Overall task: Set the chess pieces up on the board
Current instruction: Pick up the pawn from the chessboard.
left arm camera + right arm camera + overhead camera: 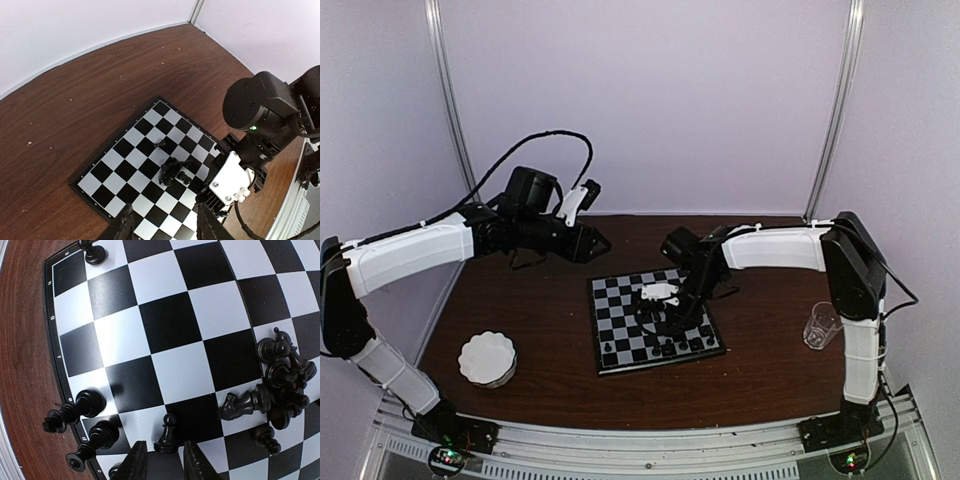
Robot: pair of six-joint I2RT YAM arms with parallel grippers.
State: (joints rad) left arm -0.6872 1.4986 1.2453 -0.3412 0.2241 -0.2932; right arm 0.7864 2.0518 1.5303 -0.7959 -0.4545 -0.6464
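The board lies mid-table. Several black chess pieces stand along its near edge. A heap of pieces lies on its side in the middle, also seen as a heap in the left wrist view. My right gripper is low over the board, open, its fingertips on either side of an upright pawn, with small gaps. A knight lies flat nearby. My left gripper hangs open and empty, high above the board's far left corner.
A white scalloped dish sits near the front left. A clear glass stands at the right beside the right arm. Pale walls close off the back and sides of the brown table.
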